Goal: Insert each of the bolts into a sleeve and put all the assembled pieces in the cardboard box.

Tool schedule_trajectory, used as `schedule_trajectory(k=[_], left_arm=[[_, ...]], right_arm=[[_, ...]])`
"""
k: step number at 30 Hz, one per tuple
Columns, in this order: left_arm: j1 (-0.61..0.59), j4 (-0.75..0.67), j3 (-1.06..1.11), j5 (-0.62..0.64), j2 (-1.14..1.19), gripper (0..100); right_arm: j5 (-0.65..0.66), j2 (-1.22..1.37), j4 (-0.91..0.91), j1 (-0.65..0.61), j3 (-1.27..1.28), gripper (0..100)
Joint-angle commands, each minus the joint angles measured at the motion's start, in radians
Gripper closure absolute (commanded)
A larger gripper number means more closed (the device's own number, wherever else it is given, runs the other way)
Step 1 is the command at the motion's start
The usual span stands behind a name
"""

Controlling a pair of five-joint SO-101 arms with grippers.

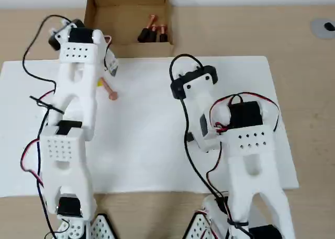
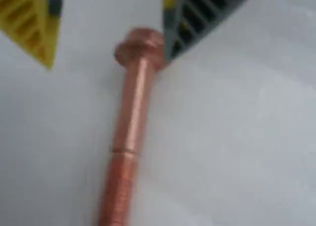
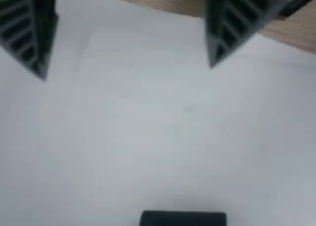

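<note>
Bolt point(image 2: 131, 122) and left gripper point(image 2: 106, 60) are lined up: the copper-coloured bolt lies flat on the white sheet point(image 3: 163, 137) with its flanged head between the gripper's yellow-padded fingers point(image 2: 34, 23), which stand wide apart. One finger touches the side of the head, the other is clear of it, and the shank runs back toward the arm's wrist. Nothing is gripped yet. The right gripper point(image 3: 127, 71) hangs over bare sheet, its jaws spread wide and empty, with a short black piece point(image 3: 182, 218), probably a sleeve, lying close behind its fingertips. Beyond the left gripper stands the cardboard box point(image 1: 116, 24).

As a solid metal part, the bolt should be stiff and weighty for its size, and in no danger from a firm squeeze. Its smooth round shank, though, is likely to roll on the sheet and slip between the pads. The safest hold looks to be across the plain shank just under the head, leaving the threaded end free to enter a sleeve.

Count: one loose bolt on the sheet, one black piece by the right gripper, three assembled pieces point(image 1: 152, 32) in the one box
</note>
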Motion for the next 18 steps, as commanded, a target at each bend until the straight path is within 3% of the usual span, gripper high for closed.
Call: schedule_trajectory(k=[1,13,18], left_arm=[[0.009,0.003,-0.012,0.006,0.059,84],[0.008,0.014,-0.009,-0.052,0.246,84],[0.008,0.014,-0.015,-0.140,0.249,95]], right_arm=[[0.003,-0.030,-0.012,0.015,0.002,74.9],[0.003,-0.030,-0.011,0.015,0.001,74.9],[0.003,-0.030,-0.011,0.015,-0.001,74.9]])
